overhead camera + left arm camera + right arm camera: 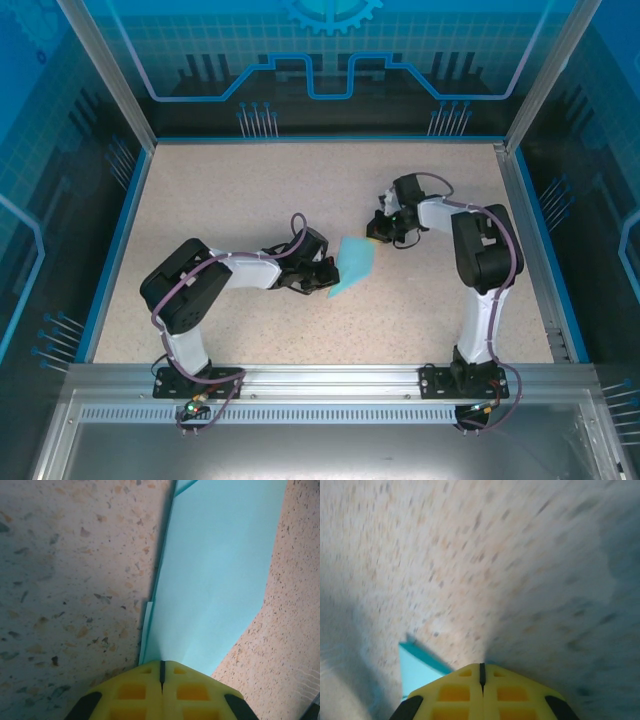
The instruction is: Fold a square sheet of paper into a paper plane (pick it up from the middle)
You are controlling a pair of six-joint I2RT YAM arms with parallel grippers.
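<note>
Nearest of all, on the near side of the paper sheet (353,262), both arm bases are bolted to an aluminium rail (320,378). From there the left arm reaches in to the sheet's near-left end, and the left gripper (322,275) sits right against that end.

In the left wrist view, the left gripper (161,666) has its yellow fingers (132,690) pressed together, with only a thin dark seam between them. The paper sheet (215,570) comes out straight from their tips, so the jaws are clamped on its narrow end. The sheet is light cyan and already folded. It widens away from the fingers, has a faint crease along its length, and shows a second layer along its left edge. It casts a shadow on the speckled table (65,580) to its left.

The right gripper (378,232) is at the sheet's far-right corner. In the blurred right wrist view, the right gripper (481,666) also has its fingers closed together. A cyan corner of the paper sheet (420,672) shows just left of the tips and runs up to them. Because of the blur, it cannot be told whether the jaws pinch it or only touch it.

Beyond the sheet, the table (250,190) runs to a blue-patterned back panel (320,60).
</note>
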